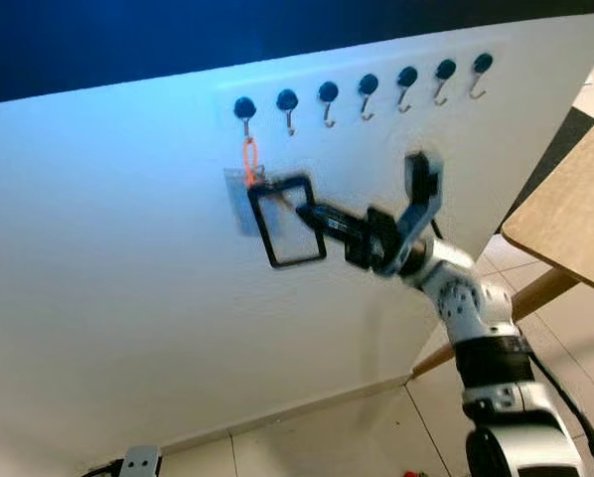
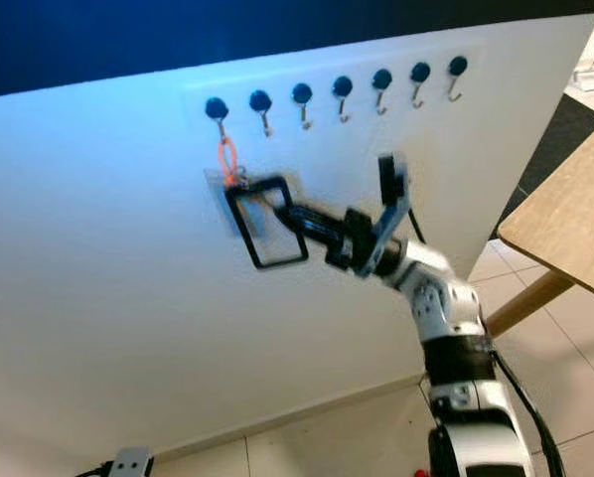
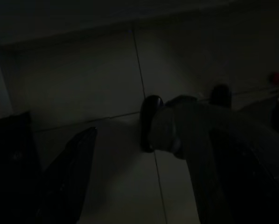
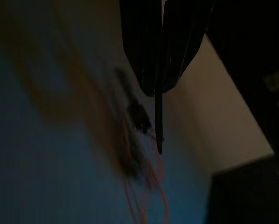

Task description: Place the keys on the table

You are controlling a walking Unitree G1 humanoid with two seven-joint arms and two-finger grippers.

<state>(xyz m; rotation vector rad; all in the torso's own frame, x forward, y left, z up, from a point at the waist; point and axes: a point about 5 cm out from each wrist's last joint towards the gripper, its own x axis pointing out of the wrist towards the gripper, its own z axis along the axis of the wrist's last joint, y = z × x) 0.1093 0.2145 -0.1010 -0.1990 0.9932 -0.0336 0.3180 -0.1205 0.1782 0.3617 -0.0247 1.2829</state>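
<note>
Ahead of me a wall (image 1: 128,298) carries a row of hooks (image 1: 367,91). The keys (image 1: 285,219) hang from the leftmost hook (image 1: 244,109). My right gripper (image 1: 307,212) reaches them from the right. A table (image 1: 570,214) stands at far right.

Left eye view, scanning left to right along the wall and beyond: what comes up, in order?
Orange loop hanging from the leftmost hook → black rectangular frame → right claw shut on the frame's right edge → six bare hooks run on above → wooden table.
</note>
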